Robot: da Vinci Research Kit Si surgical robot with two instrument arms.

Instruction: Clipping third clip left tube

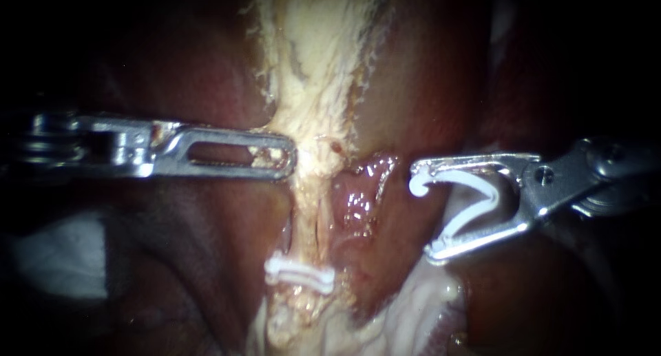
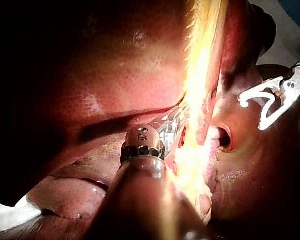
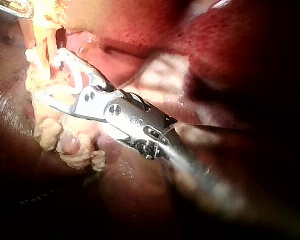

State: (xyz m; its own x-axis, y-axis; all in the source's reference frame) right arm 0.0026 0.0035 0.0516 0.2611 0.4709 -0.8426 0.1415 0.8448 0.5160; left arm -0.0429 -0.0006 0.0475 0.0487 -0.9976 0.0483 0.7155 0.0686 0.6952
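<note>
The liver (image 1: 206, 67) is lying around a pale tube (image 1: 306, 204) running down the middle. The left instrument (image 1: 289, 160) is gripping that tube in its claw. The right instrument (image 1: 423, 210) is holding an open white clip (image 1: 490, 194) in its spread claw, just beside the tube and apart from it. A shut clip (image 1: 300, 273) is sitting across the tube lower down.

Clear stretch of tube (image 1: 310, 215) between left tool (image 1: 284, 156) and fitted clip (image 1: 300, 273)

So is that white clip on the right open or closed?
Open: the clip spreads in a V, its hooked tip free, not yet around the tube.
</note>
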